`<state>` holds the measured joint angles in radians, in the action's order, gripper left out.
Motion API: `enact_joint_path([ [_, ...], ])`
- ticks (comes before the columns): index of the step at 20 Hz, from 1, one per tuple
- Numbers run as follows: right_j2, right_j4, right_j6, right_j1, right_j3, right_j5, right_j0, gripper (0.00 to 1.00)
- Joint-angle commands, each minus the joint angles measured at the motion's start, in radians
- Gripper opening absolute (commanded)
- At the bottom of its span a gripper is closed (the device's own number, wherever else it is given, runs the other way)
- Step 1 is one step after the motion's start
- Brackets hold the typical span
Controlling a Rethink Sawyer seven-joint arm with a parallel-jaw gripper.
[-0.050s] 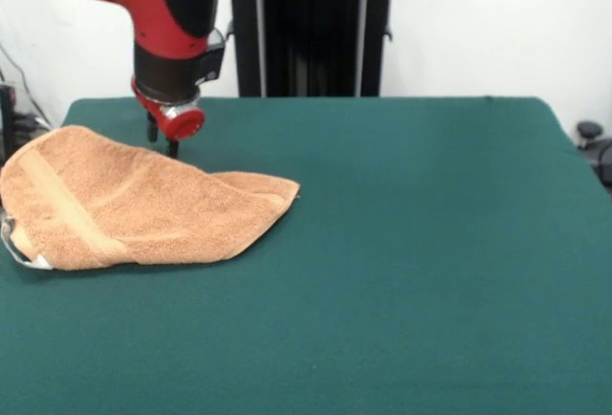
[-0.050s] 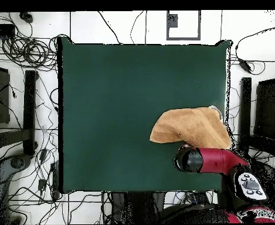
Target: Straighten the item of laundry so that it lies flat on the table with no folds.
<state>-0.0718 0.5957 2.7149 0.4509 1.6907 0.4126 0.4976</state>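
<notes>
The orange-tan towel (image 1: 134, 205) lies folded over on itself at one side edge of the green surface (image 1: 402, 272), slightly overhanging that edge, with a woven band running across its upper layer and a white tag (image 1: 38, 262) at one corner. The hand (image 1: 163, 140) hangs just above the towel's far edge; its fingers are apart.
</notes>
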Motion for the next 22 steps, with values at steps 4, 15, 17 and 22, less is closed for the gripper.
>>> enact_joint_path([
  [4, 0.074, -0.201, 0.269, -0.043, 0.158, -0.238, -0.136, 1.00],
  [15, 0.066, -0.360, 0.228, -0.043, 0.154, -0.296, -0.174, 1.00],
  [17, 0.073, -0.383, 0.215, -0.035, 0.159, -0.292, -0.174, 1.00],
  [22, 0.070, -0.421, 0.176, -0.037, 0.168, -0.276, -0.179, 1.00],
])
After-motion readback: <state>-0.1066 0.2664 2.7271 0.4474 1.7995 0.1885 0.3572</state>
